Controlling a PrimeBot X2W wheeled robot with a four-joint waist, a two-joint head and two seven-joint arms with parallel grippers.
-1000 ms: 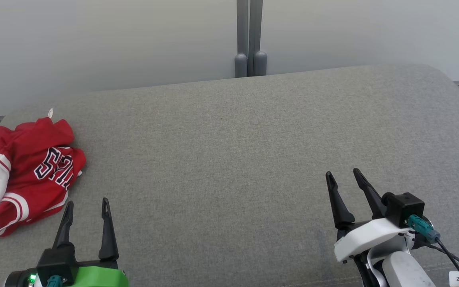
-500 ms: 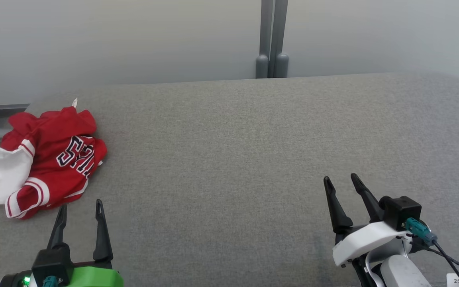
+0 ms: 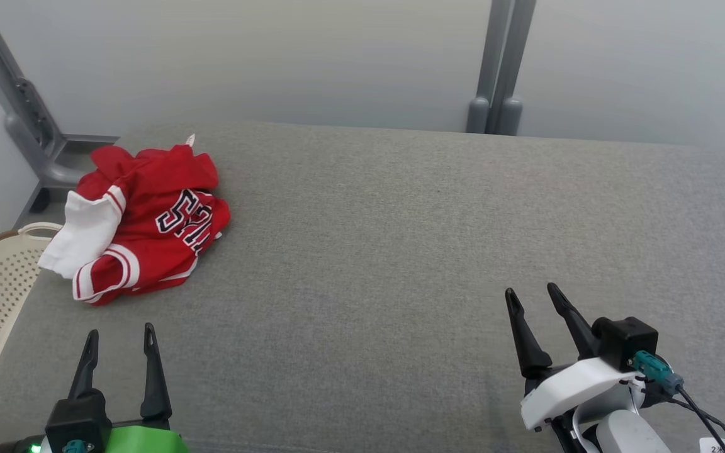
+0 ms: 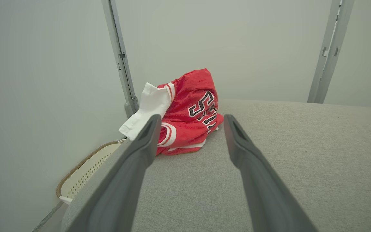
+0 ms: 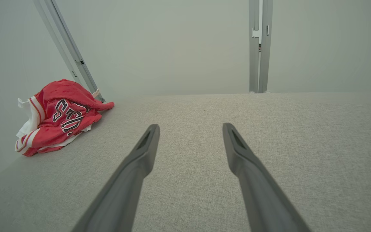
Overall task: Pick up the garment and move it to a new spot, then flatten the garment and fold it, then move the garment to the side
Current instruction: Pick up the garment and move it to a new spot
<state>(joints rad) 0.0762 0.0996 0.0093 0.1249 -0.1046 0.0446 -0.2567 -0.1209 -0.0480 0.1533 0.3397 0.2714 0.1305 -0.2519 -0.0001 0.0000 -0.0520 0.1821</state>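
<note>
Crumpled red garment (image 3: pixel 155 214) sits at far-left corner of tabletop (image 3: pixel 400 239), white sleeve reaching its left edge, broad grey surface stretching rightward; left hand (image 3: pixel 120 329) and right hand (image 3: pixel 531 288) at near edge, fingers spread, holding nothing

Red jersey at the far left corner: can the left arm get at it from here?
Probably yes. The left gripper is open and points toward the red jersey, with bare grey surface between them and nothing in the way.

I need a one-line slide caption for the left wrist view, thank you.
Open left gripper aimed at crumpled red garment near the grey table's corner.
</note>
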